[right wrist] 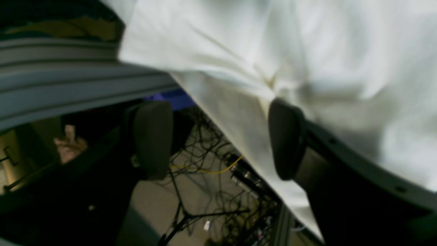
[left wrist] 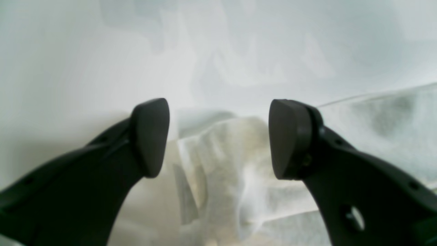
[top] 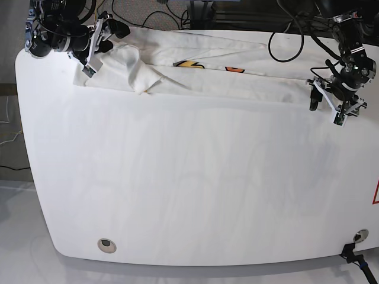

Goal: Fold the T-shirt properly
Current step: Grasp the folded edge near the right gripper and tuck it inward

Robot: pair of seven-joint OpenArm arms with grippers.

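Note:
The white T-shirt [top: 237,83] lies in a long folded strip along the table's far edge. Bits of orange and yellow print [top: 189,64] peek from a fold, and a bunched lump [top: 133,68] sits at its left end. My right gripper [top: 100,50] is at that left end, open. In the right wrist view [right wrist: 220,140] one finger [right wrist: 286,140] rests against the shirt's hanging cloth [right wrist: 307,51]. My left gripper [top: 325,109] is open just off the shirt's right end. In the left wrist view [left wrist: 220,140] it hovers over crumpled white fabric [left wrist: 232,164].
The white table [top: 177,177] reaches toward me, with a round grommet [top: 106,244] near its front left. Black cables [top: 160,18] run behind the far edge. The right wrist view shows a grey frame rail [right wrist: 68,85] and tangled cables [right wrist: 211,177] below the table.

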